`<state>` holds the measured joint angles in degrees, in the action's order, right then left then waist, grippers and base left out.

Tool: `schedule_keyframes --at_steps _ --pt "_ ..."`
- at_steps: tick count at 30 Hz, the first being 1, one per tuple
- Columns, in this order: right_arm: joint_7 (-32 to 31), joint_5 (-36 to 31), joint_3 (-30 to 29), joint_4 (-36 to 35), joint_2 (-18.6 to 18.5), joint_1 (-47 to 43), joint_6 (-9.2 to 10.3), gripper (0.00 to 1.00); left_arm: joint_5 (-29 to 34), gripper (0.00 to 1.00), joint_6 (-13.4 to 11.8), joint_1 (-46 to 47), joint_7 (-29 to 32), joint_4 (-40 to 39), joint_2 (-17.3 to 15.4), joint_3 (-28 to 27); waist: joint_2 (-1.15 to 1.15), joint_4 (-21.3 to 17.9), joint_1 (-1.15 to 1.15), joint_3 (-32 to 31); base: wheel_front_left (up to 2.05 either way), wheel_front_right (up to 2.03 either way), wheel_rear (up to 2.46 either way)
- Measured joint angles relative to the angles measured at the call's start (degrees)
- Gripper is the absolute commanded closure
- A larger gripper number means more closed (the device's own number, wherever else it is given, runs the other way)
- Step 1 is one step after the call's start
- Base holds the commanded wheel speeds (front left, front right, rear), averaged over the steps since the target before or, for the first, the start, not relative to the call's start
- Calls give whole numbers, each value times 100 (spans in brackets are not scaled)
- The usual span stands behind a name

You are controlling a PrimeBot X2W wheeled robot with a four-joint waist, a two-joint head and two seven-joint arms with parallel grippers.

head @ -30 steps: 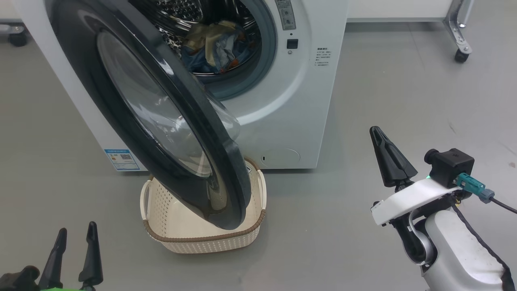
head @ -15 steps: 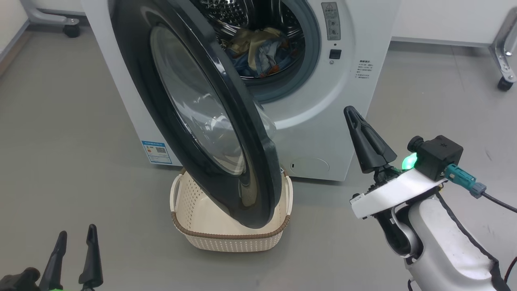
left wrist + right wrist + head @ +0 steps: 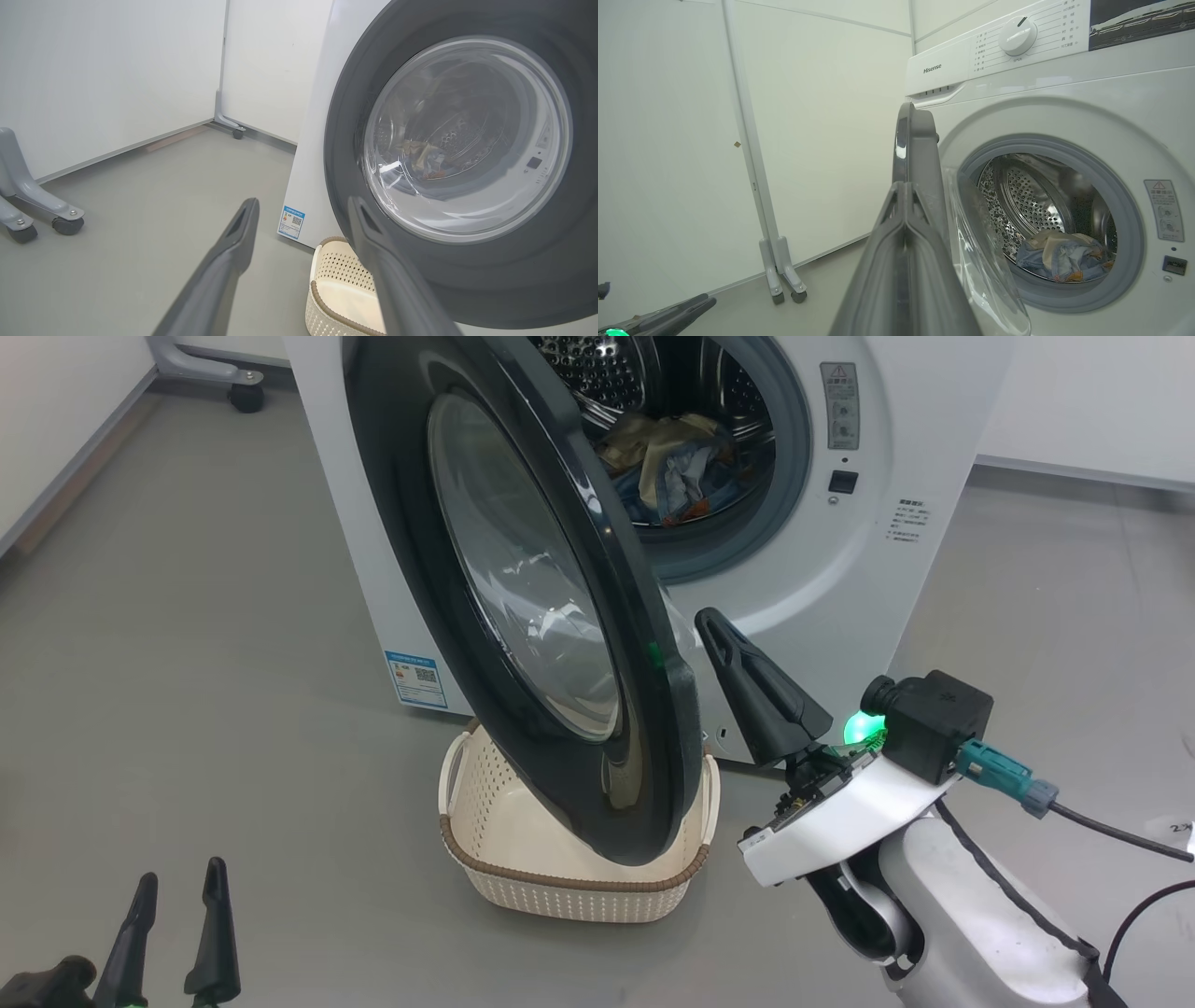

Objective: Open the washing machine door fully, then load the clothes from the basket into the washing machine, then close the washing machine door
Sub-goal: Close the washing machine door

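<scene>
The washing machine door (image 3: pixel 560 616) hung ajar, clothes (image 3: pixel 680 474) inside the washing machine (image 3: pixel 840 579). Head view showed the basket (image 3: pixel 560 881) at its foot; right wrist view, its dial (image 3: pixel 1017 35). Right gripper (image 3: pixel 711 619) was pressed together, left gripper (image 3: pixel 179 885) spread.

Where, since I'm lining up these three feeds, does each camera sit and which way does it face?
Head: on the robot's head, looking down at the open door, basket and floor; left gripper lower left, right gripper and forearm lower right.
Left wrist: low, facing the door's outer face; its own spread fingers.
Right wrist: faces the door's edge and the clothes in the drum; its own closed fingers.
Shared: head and left wrist both show the basket.
</scene>
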<state>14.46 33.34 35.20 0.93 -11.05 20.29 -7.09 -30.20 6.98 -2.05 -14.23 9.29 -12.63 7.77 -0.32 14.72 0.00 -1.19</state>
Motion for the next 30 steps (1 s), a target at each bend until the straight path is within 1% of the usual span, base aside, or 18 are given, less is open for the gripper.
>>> schedule_keyframes --at_steps 4,12,22,30 --pt "0 2 279 54 -79 -2 0 100 0 0 0 -1 0 3 0 13 0 133 0 -5 0 0 0" --pt "0 48 683 439 -250 -7 0 100 -1 0 0 -1 0 12 3 18 0 402 0 11 0 0 0" --pt "-10 221 809 1055 -388 -9 0 100 -21 0 0 0 0 2 12 -9 0 688 0 110 0 0 0" --pt "-59 358 928 1403 -382 5 0 100 -62 0 0 3 0 -55 23 -51 0 809 0 304 0 0 0"
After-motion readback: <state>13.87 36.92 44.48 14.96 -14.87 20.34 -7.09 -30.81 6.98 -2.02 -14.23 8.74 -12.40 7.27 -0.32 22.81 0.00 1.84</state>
